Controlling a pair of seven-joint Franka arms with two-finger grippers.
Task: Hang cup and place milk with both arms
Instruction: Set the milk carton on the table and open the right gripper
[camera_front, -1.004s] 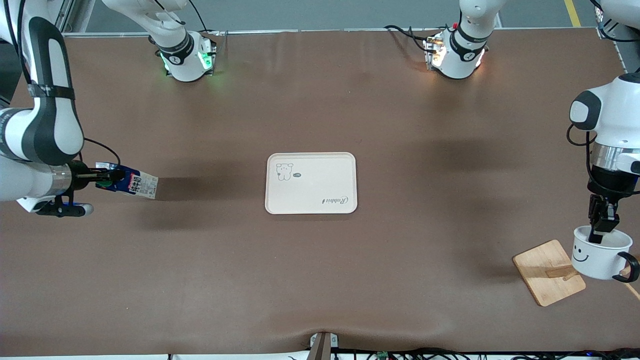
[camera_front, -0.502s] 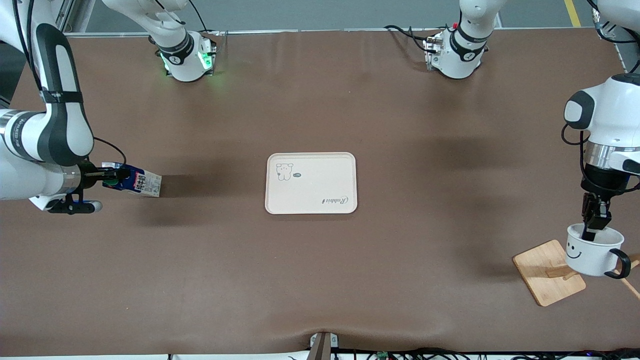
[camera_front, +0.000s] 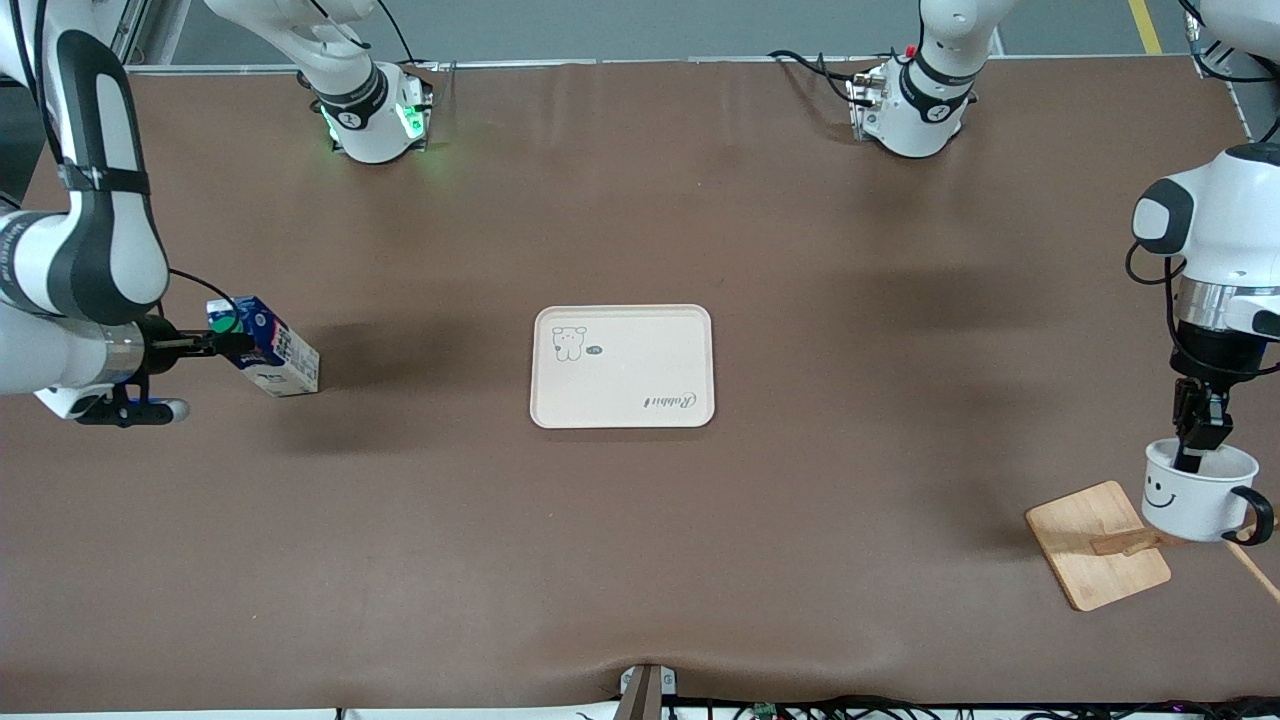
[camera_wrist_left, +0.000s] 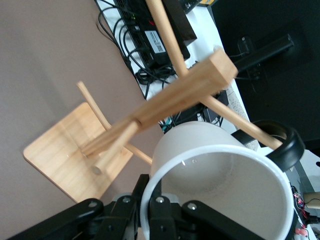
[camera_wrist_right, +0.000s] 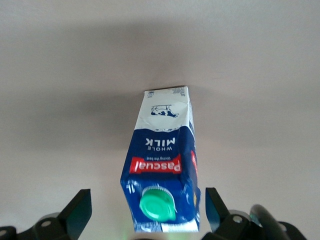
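The milk (camera_front: 268, 352) is a dark-blue carton with a green cap, standing upright with its white lower end on the table near the right arm's end. My right gripper (camera_front: 228, 343) is open at its top. In the right wrist view the fingers (camera_wrist_right: 80, 210) stand apart on either side of the milk (camera_wrist_right: 162, 170) with gaps. My left gripper (camera_front: 1190, 462) is shut on the rim of the cup (camera_front: 1195, 492), a white mug with a smiley face. It holds the cup over the wooden rack (camera_front: 1097, 543). The left wrist view shows the cup (camera_wrist_left: 220, 185), its black handle and the rack's pegs (camera_wrist_left: 170, 100).
A white tray (camera_front: 622, 400) with a bear print lies at the table's middle. The wooden rack stands near the front edge at the left arm's end of the table. Cables and black boxes lie past the table edge in the left wrist view (camera_wrist_left: 150, 45).
The milk has tipped from leaning to standing upright, and the right gripper's fingers now stand apart from it. The left gripper has shifted the cup slightly over the rack.
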